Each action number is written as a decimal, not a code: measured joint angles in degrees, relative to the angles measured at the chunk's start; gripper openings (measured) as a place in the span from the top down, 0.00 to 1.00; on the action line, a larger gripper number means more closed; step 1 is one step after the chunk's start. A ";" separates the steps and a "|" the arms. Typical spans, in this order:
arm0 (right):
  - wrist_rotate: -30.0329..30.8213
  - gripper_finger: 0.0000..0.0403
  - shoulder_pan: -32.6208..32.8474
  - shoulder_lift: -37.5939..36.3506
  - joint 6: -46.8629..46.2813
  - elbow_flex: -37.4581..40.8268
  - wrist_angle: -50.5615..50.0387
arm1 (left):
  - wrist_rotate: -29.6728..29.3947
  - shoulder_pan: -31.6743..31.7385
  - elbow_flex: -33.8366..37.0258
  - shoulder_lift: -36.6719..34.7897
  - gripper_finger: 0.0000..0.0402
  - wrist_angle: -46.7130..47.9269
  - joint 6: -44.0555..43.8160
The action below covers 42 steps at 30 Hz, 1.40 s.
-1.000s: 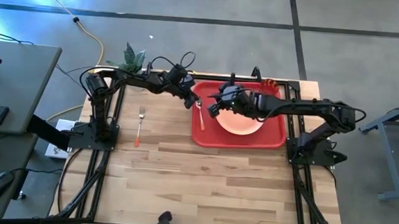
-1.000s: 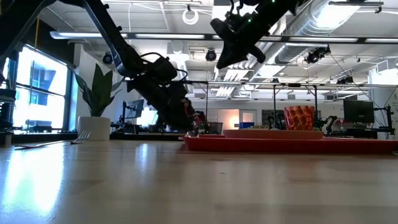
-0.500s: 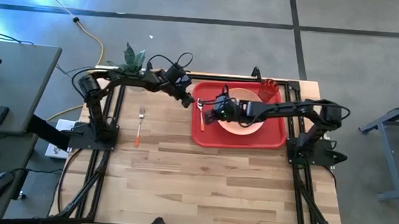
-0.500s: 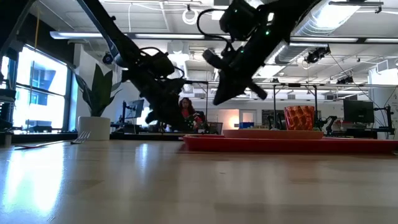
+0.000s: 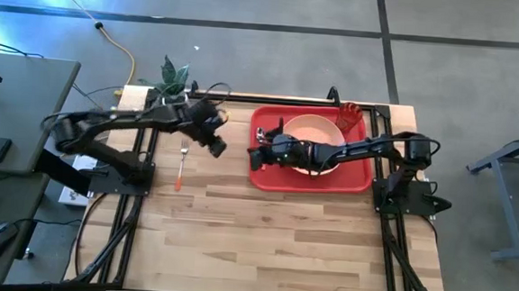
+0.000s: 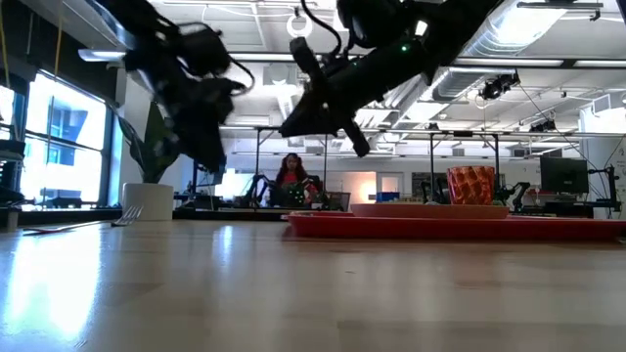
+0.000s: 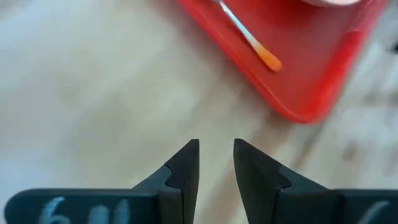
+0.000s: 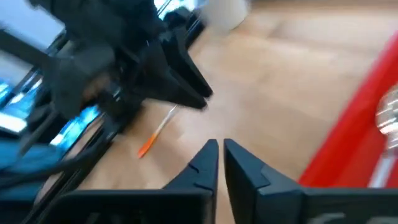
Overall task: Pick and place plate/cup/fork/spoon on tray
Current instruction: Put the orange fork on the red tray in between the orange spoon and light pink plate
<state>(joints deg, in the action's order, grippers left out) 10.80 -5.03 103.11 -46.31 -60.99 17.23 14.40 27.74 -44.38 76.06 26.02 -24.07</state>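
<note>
The red tray [image 5: 357, 177] lies at the far right of the table. The peach plate [image 5: 319, 131] and the red-orange cup [image 5: 350, 115] sit on it. The spoon [image 7: 249, 37] lies on the tray's floor near its left edge, handle toward the rim. The fork [image 5: 182, 163] lies flat on the wood left of the tray. My left gripper [image 5: 216, 146] moves between fork and tray, narrowly open and empty. My right gripper [image 5: 253, 156] is shut and empty above the tray's left edge, pointing toward the table's left.
A white pot with a green plant [image 5: 172, 72] stands at the far left corner. The near half of the table [image 5: 271, 245] is bare wood. A person [image 6: 290, 181] shows in the room beyond the far edge.
My left gripper has drawn away from the tray's left edge toward the table's left, still moving toward the fork. My right gripper has gone from above the plate toward the table's left, to the tray's left edge. The spoon stays on the tray.
</note>
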 joint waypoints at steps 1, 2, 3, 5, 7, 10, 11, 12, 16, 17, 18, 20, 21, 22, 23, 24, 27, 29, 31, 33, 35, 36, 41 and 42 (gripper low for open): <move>-2.17 0.93 0.06 0.00 -0.26 0.00 0.10 | -0.32 -1.33 1.75 -3.05 0.78 0.32 -3.37; -4.74 0.90 0.07 0.02 -0.44 0.00 0.42 | -1.52 -2.90 3.56 -6.08 0.77 0.54 -6.70; -6.84 0.87 0.10 0.02 -1.07 0.00 0.97 | -3.57 -4.49 5.42 -9.08 0.77 1.02 -9.69; -9.76 0.80 0.76 0.02 -1.28 -0.61 0.97 | -8.69 -7.79 8.87 -14.63 0.76 1.44 -15.65; -10.35 0.74 2.22 0.02 -1.14 -1.66 0.81 | -13.60 -10.19 11.61 -18.93 0.76 1.80 -21.76; -7.32 0.67 5.53 0.02 0.55 -3.55 0.98 | -19.04 -11.06 13.78 -22.92 0.75 3.83 -27.26; -5.66 0.66 6.50 0.02 1.30 -4.01 0.98 | -21.25 -10.90 13.82 -23.57 0.74 5.99 -28.18; -3.88 0.65 7.36 0.02 1.38 -4.44 0.73 | -23.84 -10.76 13.82 -23.79 0.74 8.12 -28.88; -0.08 0.64 9.60 0.02 -0.01 -5.82 -0.64 | -31.99 -8.60 13.84 -23.37 0.73 14.53 -30.39; 0.23 0.64 10.14 0.02 -0.24 -5.93 -1.04 | -33.38 -7.79 13.84 -22.97 0.73 15.40 -30.73; 0.49 0.64 10.64 0.02 -0.24 -6.08 -1.79 | -34.67 -7.10 13.84 -22.40 0.73 16.23 -30.91; 0.80 0.64 11.59 0.02 -0.51 -6.12 -3.09 | -36.96 -5.36 13.86 -21.01 0.73 17.01 -30.88; 0.88 0.64 11.96 0.02 -1.37 -6.12 -3.73 | -38.05 -4.30 13.86 -20.31 0.73 17.22 -30.97; 0.84 0.64 12.26 0.02 -2.19 -6.12 -4.35 | -38.69 -3.13 13.86 -19.49 0.73 17.14 -31.08; 0.87 0.64 12.52 0.02 -2.94 -6.12 -5.02 | -38.92 -2.00 13.86 -18.53 0.73 16.92 -31.20; 1.04 0.64 12.77 0.02 -3.46 -6.12 -5.46 | -39.04 -1.01 13.86 -17.51 0.73 16.60 -31.22; 2.11 0.64 13.43 0.02 -4.70 -6.12 -6.27 | -39.00 1.99 13.86 -13.70 0.73 14.19 -30.25; 2.56 0.64 13.74 0.02 -5.28 -6.12 -6.61 | -38.47 3.64 13.86 -10.81 0.73 11.90 -28.43; 2.64 0.64 13.79 0.02 -5.31 -6.12 -6.75 | -37.49 5.02 13.86 -7.99 0.73 9.77 -26.32; 2.63 0.64 13.72 0.02 -5.86 -6.12 -6.83 | -36.66 6.15 13.85 -5.55 0.73 8.33 -24.99; 2.61 0.64 13.42 0.02 -6.25 -6.12 -6.89 | -34.71 7.18 13.84 -3.24 0.73 6.57 -22.88; 2.57 0.64 13.29 0.02 -6.25 -6.12 -6.91 | -33.40 7.63 13.84 -2.43 0.73 6.03 -21.73; 2.03 0.64 12.58 0.02 -6.33 -6.12 -7.15 | -27.93 8.36 13.84 0.97 0.74 3.13 -18.41; 1.75 0.64 12.44 0.02 -6.31 -6.12 -7.13 | -27.13 8.36 13.84 1.34 0.75 2.55 -18.29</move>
<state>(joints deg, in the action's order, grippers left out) 12.55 7.40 103.13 -52.62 -67.11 10.11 -12.74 36.10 -30.55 77.41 28.57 -42.36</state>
